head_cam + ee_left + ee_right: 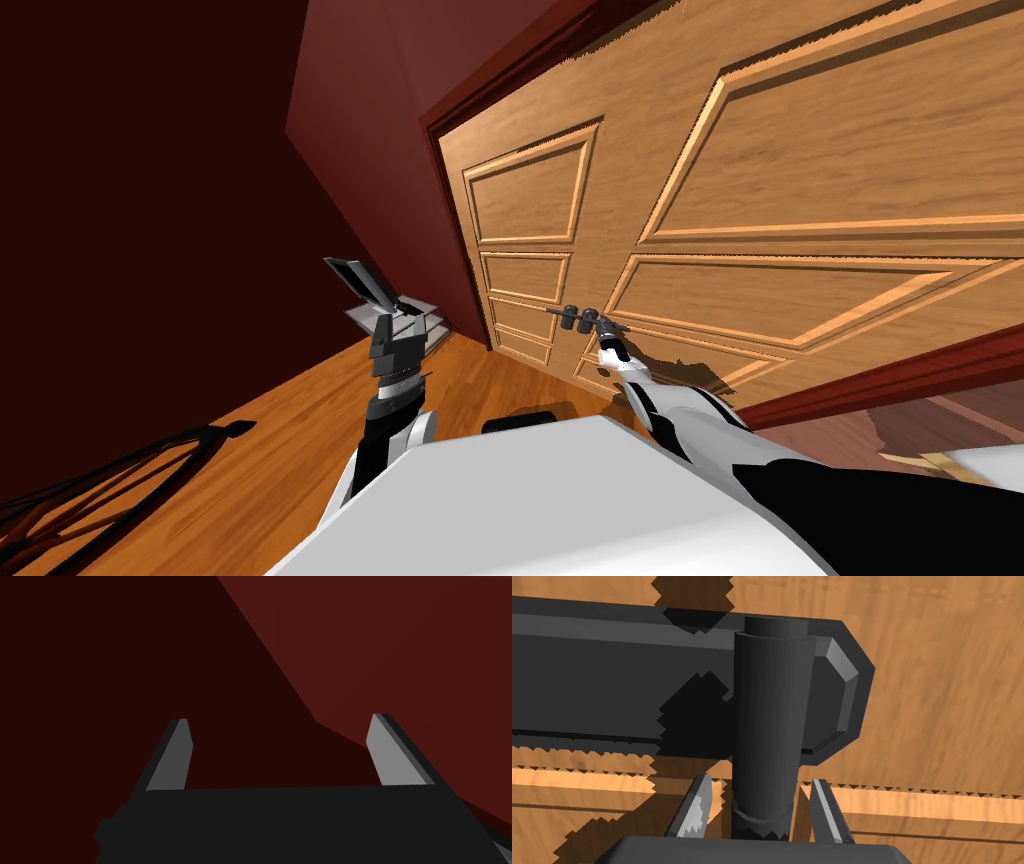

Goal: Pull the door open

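Note:
A light wooden panelled door (pixel 760 190) in a dark red frame (pixel 450 210) stands close in front of me. Its dark handle (pixel 583 320) is a long bar on a plate with a round stem (pixel 767 716). My right gripper (pixel 603 333) is at the handle, and its fingers (pixel 698 808) are on either side of the stem, not shut on it. To the left of the door my left gripper (pixel 362 281) is raised and open, holding nothing (pixel 281 723), in front of the dark red wall.
A dark red wall (pixel 150 200) runs along my left. A small grey object (pixel 425 318) sits low by the wall behind the left arm. A dark wire shape (pixel 90 490) lies on the wooden floor (pixel 270 440) at lower left.

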Controlling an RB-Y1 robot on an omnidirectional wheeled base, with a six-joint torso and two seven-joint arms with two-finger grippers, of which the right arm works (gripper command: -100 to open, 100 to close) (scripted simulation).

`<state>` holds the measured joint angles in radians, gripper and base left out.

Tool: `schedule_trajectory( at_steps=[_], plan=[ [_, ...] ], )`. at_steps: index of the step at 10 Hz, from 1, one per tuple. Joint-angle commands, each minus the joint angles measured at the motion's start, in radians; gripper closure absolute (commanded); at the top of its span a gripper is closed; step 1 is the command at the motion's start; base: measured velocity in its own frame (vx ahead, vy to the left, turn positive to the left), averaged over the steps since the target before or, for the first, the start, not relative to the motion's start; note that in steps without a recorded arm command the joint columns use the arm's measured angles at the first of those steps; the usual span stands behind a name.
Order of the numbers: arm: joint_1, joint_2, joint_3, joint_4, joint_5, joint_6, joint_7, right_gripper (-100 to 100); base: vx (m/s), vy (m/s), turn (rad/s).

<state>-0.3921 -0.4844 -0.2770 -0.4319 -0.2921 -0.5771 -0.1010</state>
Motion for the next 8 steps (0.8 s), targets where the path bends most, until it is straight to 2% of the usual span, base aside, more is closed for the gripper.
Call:
schedule_trajectory(
  at_steps=[1, 5, 6, 8],
  plan=[
    [0.000, -0.001, 0.000, 0.001, 0.000, -0.001, 0.000, 100, -0.015, -0.011, 0.013],
    [0.000, -0.001, 0.000, 0.001, 0.000, -0.001, 0.000, 100, -0.006, -0.004, 0.008],
    [0.011, -0.009, -0.002, 0.004, 0.000, 0.001, -0.004, 100, -0.109, -0.049, -0.049],
    [0.015, -0.014, 0.002, 0.004, 0.002, 0.002, -0.009, 100, -0.162, -0.058, -0.022]
  ],
)
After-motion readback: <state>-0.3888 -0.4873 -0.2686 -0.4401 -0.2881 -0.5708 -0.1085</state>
